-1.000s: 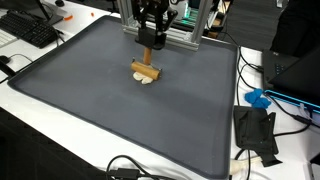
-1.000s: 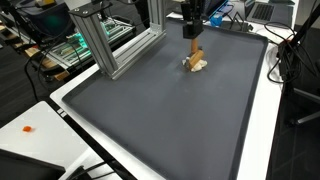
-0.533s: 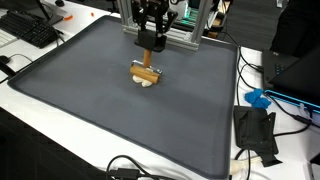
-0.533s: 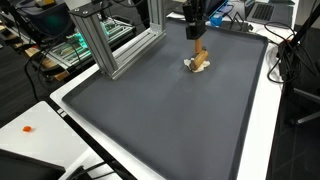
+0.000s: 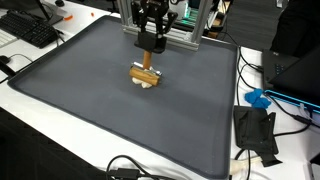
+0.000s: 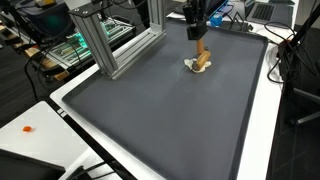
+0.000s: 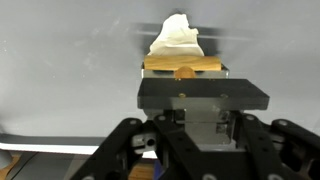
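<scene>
My gripper (image 5: 150, 42) (image 6: 198, 33) is shut on the upright handle of a wooden T-shaped tool (image 5: 146, 70) (image 6: 202, 58). The tool's crossbar rests low over the grey mat (image 5: 90, 100) near its far edge. A small white crumpled lump (image 5: 148, 83) (image 6: 193, 66) lies against the crossbar, touching it. Seen from the wrist, the crossbar of the wooden tool (image 7: 183, 66) runs sideways with the white lump (image 7: 176, 38) just beyond it. The gripper (image 7: 205, 125) fills the lower half of that picture, and a dark block hides the handle.
An aluminium frame (image 6: 105, 40) stands at the mat's far edge, close behind the gripper. A keyboard (image 5: 35, 30) lies off one corner. A blue item (image 5: 258, 98) and a black device (image 5: 255, 130) sit beside the mat, with cables (image 5: 130, 170) at the near edge.
The gripper and the wooden tool have shifted a little across the mat, away from the frame, the white lump staying against the crossbar. The grip has not changed.
</scene>
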Robot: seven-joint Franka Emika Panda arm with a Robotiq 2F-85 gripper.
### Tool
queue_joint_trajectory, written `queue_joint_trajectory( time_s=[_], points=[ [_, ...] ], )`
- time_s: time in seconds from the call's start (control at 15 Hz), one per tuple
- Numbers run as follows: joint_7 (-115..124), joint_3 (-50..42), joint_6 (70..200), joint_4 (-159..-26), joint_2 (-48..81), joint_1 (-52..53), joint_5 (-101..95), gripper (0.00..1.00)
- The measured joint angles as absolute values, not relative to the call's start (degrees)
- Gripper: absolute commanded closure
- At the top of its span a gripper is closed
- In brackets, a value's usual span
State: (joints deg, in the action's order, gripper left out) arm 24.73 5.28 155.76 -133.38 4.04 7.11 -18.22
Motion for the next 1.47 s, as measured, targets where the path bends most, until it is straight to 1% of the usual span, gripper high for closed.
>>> queue_joint_trajectory(
  time_s=[0.27, 0.73, 1.47],
  points=[
    [27.5, 5.3, 155.9, -133.4, 4.1, 7.3, -20.2, 0.77],
    [39.8, 5.3, 156.1, -132.5, 5.0, 7.5, -26.1, 0.77],
    [39.6, 5.7, 143.9, -128.2, 5.1, 8.1, -11.8, 0.77]
  ],
)
